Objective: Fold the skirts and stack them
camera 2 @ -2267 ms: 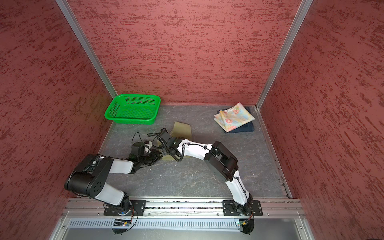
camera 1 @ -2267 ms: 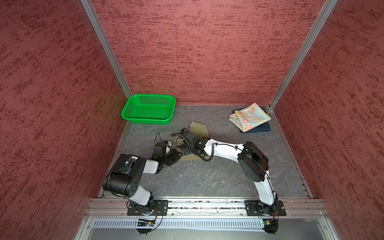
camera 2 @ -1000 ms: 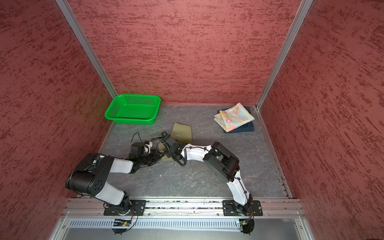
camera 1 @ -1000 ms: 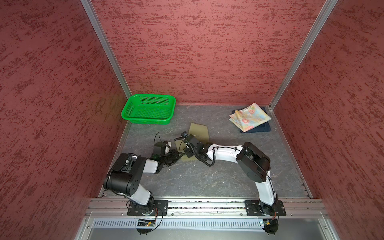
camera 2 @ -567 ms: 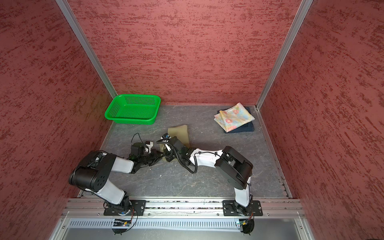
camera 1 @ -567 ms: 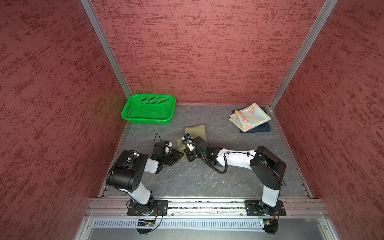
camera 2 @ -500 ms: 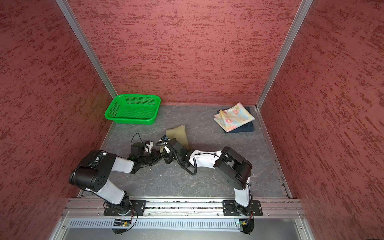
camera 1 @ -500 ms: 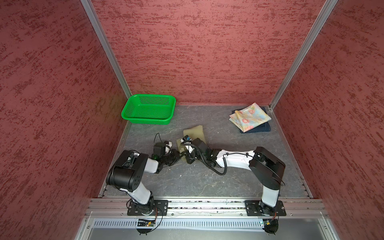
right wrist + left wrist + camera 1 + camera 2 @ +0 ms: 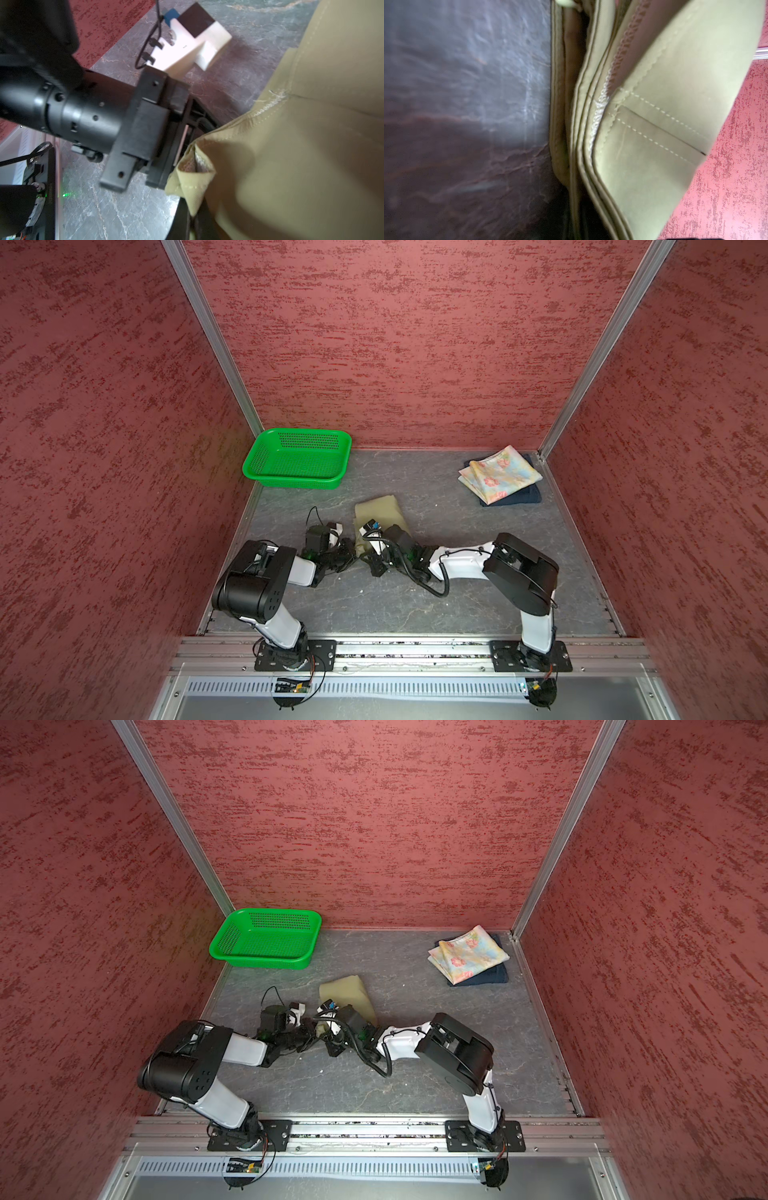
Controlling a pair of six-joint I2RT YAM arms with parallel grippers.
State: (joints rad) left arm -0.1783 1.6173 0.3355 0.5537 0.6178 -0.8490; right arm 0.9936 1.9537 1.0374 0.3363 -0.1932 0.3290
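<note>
Your left fingers (image 9: 160, 176) are clamped on the near corner of the olive skirt (image 9: 380, 510), which lies folded in the middle of the worktop (image 9: 457, 601). Your right fingers (image 9: 180, 220) are closed just beside them, pinching the same skirt's edge. The other 2 are stacked in the far right corner, floral skirt (image 9: 498, 475) on denim skirt (image 9: 525, 497). The green basket (image 9: 297, 480) stands far left.
</note>
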